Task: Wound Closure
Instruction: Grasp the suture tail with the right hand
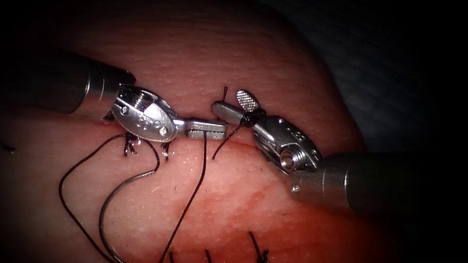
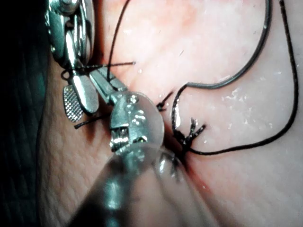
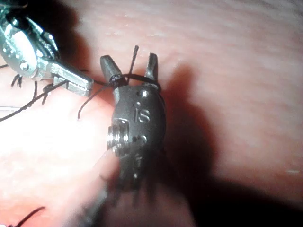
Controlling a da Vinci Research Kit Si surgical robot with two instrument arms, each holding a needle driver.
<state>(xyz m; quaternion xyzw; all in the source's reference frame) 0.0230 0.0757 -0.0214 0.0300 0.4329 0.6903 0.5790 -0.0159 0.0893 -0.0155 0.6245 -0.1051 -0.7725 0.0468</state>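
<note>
Lying loose on the tissue [image 1: 273, 63] nearest the endoscope, the needle [image 1: 122, 192] is held by neither tool and not in the tissue, below the cut [image 1: 234, 140]. Farther back, left tool [image 1: 208, 128]: jaws closed on thread [image 1: 187, 204]. Right tool [image 1: 236, 104]: jaws spread, thread wrapped round their base. Step, as judged: knot-tying over the cut. Next calls for steady tension on both strands. Count: two tools, one needle, two tied stitches [image 1: 129, 145] beneath the left tool.
</note>
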